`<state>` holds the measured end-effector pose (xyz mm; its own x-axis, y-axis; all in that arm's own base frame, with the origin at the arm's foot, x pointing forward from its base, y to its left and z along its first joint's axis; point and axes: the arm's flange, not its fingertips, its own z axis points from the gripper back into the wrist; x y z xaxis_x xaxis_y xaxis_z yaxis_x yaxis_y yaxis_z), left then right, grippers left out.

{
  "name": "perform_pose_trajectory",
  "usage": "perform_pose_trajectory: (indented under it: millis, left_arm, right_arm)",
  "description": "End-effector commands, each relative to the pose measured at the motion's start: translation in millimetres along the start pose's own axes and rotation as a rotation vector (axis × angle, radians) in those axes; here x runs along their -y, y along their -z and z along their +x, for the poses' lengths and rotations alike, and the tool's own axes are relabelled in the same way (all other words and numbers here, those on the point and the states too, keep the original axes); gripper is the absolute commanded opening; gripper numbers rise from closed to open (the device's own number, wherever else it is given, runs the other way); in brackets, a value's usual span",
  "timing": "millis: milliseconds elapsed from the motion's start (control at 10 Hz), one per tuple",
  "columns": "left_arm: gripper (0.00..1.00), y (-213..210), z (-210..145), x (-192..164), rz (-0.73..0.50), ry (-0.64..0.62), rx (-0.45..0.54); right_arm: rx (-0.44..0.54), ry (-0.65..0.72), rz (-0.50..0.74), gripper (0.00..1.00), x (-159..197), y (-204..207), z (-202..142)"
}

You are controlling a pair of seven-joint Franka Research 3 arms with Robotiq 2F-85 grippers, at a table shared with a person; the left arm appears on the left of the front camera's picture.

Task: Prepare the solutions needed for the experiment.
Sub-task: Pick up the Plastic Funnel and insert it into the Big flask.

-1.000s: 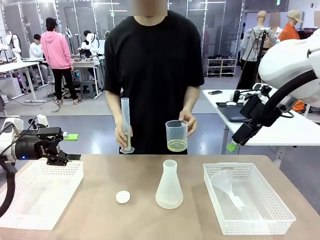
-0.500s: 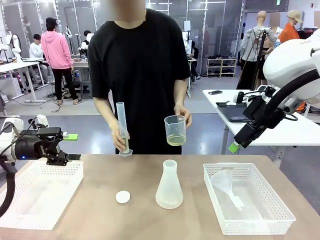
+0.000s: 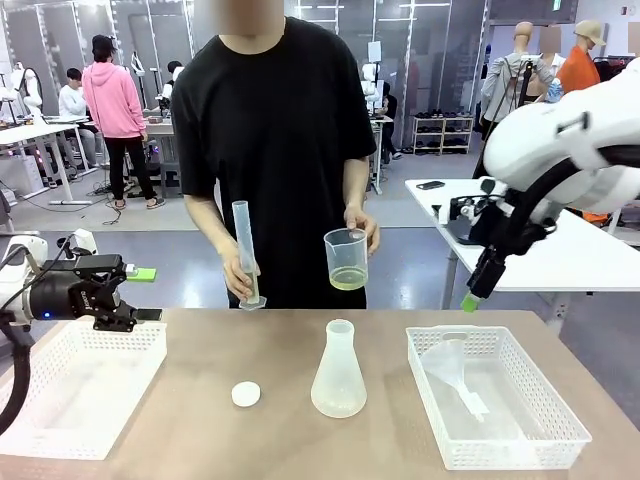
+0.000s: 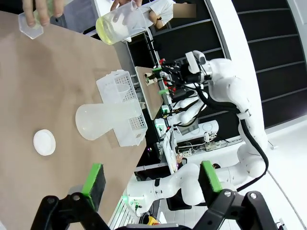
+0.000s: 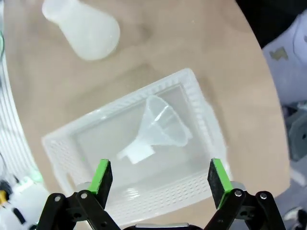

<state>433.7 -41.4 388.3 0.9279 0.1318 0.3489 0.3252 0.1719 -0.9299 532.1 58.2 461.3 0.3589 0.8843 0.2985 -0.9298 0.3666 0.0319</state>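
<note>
The solutions (image 3: 349, 283), a shallow yellow layer, sit in one beaker (image 3: 346, 256) the person (image 3: 285, 130) holds at the counter's (image 3: 220, 440) 12 o'clock beside one measuring cylinder (image 3: 244, 250), presumably for metering. One conical flask (image 3: 338, 375) stands open at centre, one cap (image 3: 245, 394) at its 9 o'clock, flanked by a 9 o'clock basket (image 3: 70, 400) and a 3 o'clock basket (image 3: 510, 455), two in all, the latter holding one funnel (image 3: 450, 365). Left tool (image 3: 146, 294) and right tool (image 5: 160, 176) gape empty, the right above the funnel, likely to fetch it.
</note>
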Motion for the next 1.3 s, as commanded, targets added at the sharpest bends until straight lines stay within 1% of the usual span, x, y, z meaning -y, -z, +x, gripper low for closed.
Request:
perform_pose_trajectory:
  millis: [0,100,200,300,400,500,800,900,1100,1200]
  left_arm:
    - [1.0,2,1,2,-0.03,0.0,0.022]
    - [1.0,2,1,2,-0.03,0.0,0.022]
    - [1.0,2,1,2,-0.03,0.0,0.022]
    - [1.0,2,1,2,-0.03,0.0,0.022]
    - [1.0,2,1,2,-0.03,0.0,0.022]
    - [1.0,2,1,2,-0.03,0.0,0.022]
    - [1.0,2,1,2,-0.03,0.0,0.022]
    - [1.0,2,1,2,-0.03,0.0,0.022]
    - [1.0,2,1,2,-0.03,0.0,0.022]
    - [1.0,2,1,2,-0.03,0.0,0.022]
  right_arm:
    - [0.004,-0.125,0.023,1.0,17,12,11]
    - [0.007,-0.204,0.054,1.0,17,21,15]
    - [-0.027,-0.255,0.075,1.0,18,28,16]
    - [-0.048,-0.277,0.084,1.0,18,33,17]
    - [-0.089,-0.29,0.105,1.0,17,36,15]
    - [-0.028,-0.231,0.064,1.0,12,37,22]
    - [-0.028,-0.231,0.064,1.0,12,37,22]
    - [-0.044,-0.25,0.078,1.0,12,39,19]
    - [-0.169,-0.321,0.187,1.0,19,53,19]
    - [-0.194,-0.351,0.222,1.0,19,58,19]
